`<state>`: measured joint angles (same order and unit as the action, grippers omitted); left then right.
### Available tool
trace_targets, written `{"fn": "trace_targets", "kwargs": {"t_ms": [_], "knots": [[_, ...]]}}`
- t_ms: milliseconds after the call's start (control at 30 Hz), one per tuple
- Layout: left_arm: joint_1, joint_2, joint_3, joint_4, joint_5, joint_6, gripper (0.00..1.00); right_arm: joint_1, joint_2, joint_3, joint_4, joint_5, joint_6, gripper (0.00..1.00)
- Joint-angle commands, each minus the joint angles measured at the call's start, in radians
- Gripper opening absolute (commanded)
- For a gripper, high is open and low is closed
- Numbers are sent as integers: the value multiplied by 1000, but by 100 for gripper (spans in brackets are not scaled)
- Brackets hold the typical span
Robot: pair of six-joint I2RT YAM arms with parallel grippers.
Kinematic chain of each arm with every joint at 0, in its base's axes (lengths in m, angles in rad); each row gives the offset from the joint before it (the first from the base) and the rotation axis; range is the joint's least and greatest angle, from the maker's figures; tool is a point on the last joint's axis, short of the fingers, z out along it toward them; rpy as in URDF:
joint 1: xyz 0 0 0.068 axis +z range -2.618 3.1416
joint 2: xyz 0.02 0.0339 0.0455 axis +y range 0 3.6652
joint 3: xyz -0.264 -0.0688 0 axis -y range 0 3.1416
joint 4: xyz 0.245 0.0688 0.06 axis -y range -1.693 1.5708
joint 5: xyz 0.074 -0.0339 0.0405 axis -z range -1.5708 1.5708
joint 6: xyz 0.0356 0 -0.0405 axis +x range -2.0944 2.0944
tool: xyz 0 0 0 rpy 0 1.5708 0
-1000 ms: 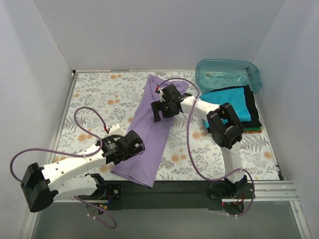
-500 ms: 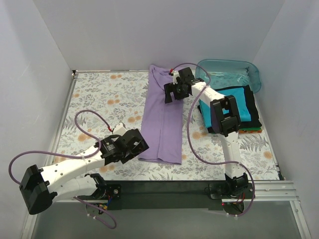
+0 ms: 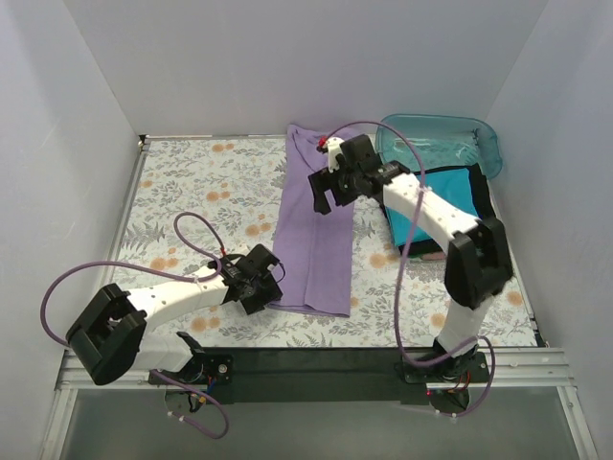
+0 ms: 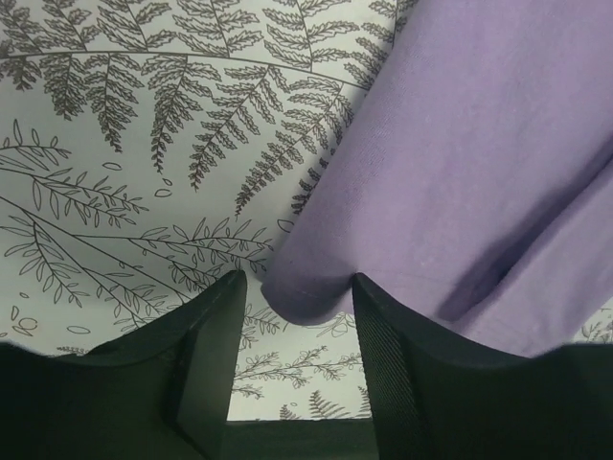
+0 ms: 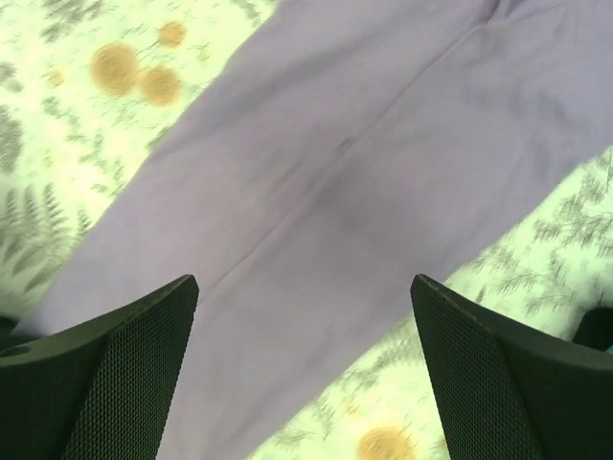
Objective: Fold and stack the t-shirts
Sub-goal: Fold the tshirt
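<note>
My left claw [image 4: 297, 283]: low at near-left corner of lavender t-shirt [image 3: 316, 230]. Fingers partly parted, cloth corner lying between them, not clamped. T-shirt: long folded strip, running 12 to 6 o'clock mid-table. My right claw [image 5: 305, 287]: above strip's far half, spread wide, holding nothing. Folded stack [image 3: 436, 206], teal on black: at t-shirt's 3 o'clock. Tub [image 3: 441, 139]: at its 1 o'clock.
</note>
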<state>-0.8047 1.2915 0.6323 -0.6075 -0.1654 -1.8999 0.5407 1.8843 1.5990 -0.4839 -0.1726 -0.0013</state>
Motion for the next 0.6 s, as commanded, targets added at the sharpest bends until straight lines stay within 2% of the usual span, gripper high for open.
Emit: {"fn": "trace_targets", "kwargs": {"t_ms": [0, 33, 67, 167, 267, 300, 433, 567], "knots": [[18, -11, -48, 46, 38, 1, 46, 76, -230, -222, 83, 130, 123, 98], [19, -12, -68, 54, 44, 4, 43, 87, -276, -367, 108, 134, 148, 98], [22, -15, -74, 63, 41, 7, 43, 99, -324, -437, 134, 145, 176, 98], [25, -17, -101, 89, 40, 7, 27, 166, -553, -691, 208, 168, 315, 98], [29, 9, -118, 127, 70, 27, 11, 220, -661, -880, 240, 206, 437, 98], [29, 17, -124, 147, 96, 36, 0, 260, -709, -911, 229, 209, 466, 99], [29, 40, -151, 158, 127, 32, 0, 376, -787, -1036, 231, 243, 596, 98], [29, -17, -201, 173, 150, 10, 0, 441, -774, -1045, 228, 295, 652, 95]]}}
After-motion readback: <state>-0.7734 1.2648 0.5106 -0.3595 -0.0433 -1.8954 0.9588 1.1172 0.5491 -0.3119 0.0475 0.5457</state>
